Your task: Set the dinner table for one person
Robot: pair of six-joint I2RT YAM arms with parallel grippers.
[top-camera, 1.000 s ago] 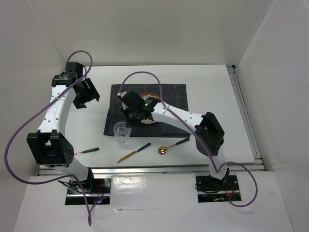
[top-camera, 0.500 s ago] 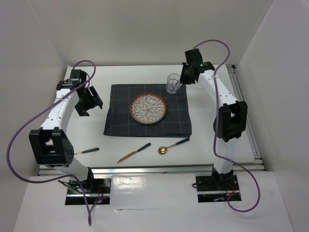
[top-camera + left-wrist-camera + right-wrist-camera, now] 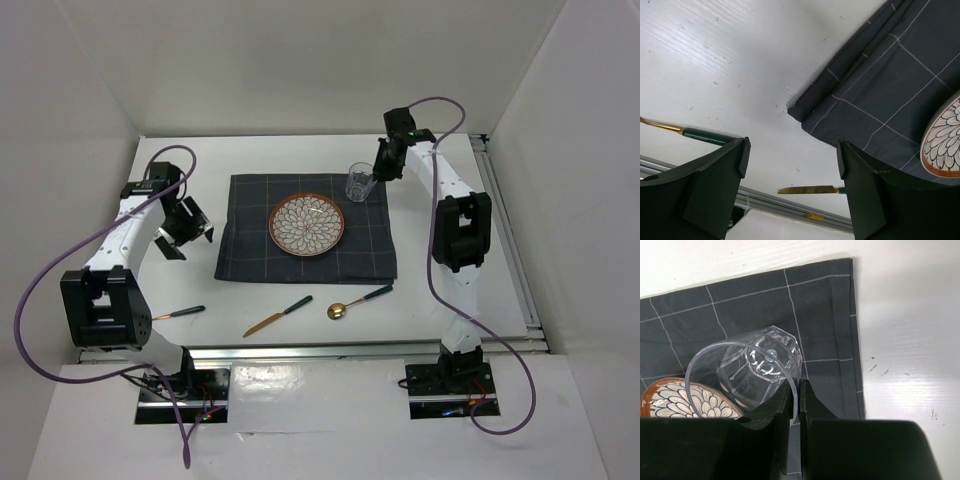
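At the far right corner of the placemat (image 3: 305, 240), right gripper (image 3: 385, 165) is clamped on the rim of a clear glass (image 3: 360, 183). The right wrist view shows the fingers nearly together with only the glass wall between them, one finger inside the rim and one outside. The glass looks upright from above. Cannot tell whether its base rests on the cloth. Its faceted base shows over the dark grey checked cloth near that corner.

Left gripper (image 3: 185, 225) has its fingers wide apart. It holds nothing and touches nothing. It hangs over bare desk (image 3: 300, 155) just off the placemat's left edge. In the left wrist view the cloth's near left corner shows between the two fingers.

Patterned plate (image 3: 307, 224), brown rim with a white petal design, sits on the placemat around its middle, apart from the glass.

Cutlery lies on the desk near the front rail, all off the cloth:
- gold knife (image 3: 277, 316) with a green handle, lying at an angle below the placemat's near edge
- gold spoon (image 3: 358, 302) with a green handle, right of the knife
- green-handled utensil (image 3: 178, 313), well left of the knife, head too small to identify

The white desk carries everything, with silver rails along its near and right edges.
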